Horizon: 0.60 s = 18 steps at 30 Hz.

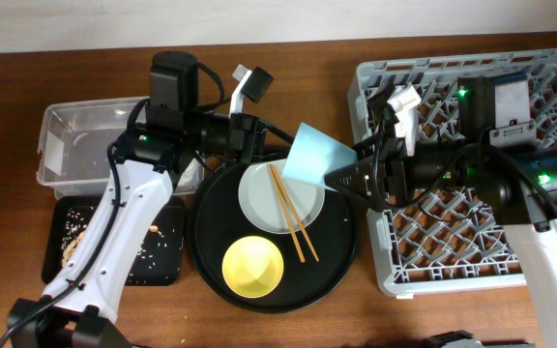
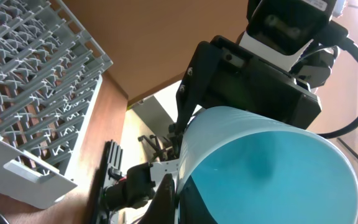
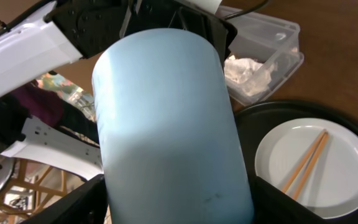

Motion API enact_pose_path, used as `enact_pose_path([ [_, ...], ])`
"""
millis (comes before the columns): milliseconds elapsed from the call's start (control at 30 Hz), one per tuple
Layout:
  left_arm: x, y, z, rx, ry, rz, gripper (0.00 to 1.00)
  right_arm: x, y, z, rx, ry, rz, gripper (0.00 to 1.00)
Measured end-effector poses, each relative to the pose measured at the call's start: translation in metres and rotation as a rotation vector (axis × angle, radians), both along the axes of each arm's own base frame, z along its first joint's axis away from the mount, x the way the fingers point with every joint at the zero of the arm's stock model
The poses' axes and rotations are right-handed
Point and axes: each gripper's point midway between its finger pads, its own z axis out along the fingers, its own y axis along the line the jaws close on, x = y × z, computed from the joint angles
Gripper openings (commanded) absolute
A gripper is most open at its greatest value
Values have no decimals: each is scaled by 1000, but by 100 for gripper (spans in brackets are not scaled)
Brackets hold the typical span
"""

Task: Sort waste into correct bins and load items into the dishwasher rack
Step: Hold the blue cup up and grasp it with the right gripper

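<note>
- Step in hand: loading the blue cup (image 1: 314, 155) into the dishwasher rack (image 1: 549, 72).
- The left gripper clamped the cup, which hung tilted above the round black tray (image 1: 206, 227).
- The right gripper was around the cup; it was still partly open.
- Next move probably called for carrying the cup rackward.

White-shelled left arm (image 1: 114, 232) and right arm (image 1: 552, 263), black joint housings, looping black cables, small green lights.

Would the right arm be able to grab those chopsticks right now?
Probably not yet: its fingers are open around the blue cup. The chopsticks lie uncovered on the plate, so nothing else seems in the way.
</note>
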Motion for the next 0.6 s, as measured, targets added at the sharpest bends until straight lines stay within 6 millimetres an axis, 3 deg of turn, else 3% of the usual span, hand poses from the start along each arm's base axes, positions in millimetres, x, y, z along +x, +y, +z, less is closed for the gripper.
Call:
enact_pose_path([
  [100,0,0,0,-1,0,-2,0,-3,0,-2,-4,23,0,79],
  [467,-2,0,2,-9,-3,-15,0,-10,8,-3,-5,28,34,79],
  [600,-4,1,3,-17,-2,-28,0,-9,16,1,-5,-18,58,68],
])
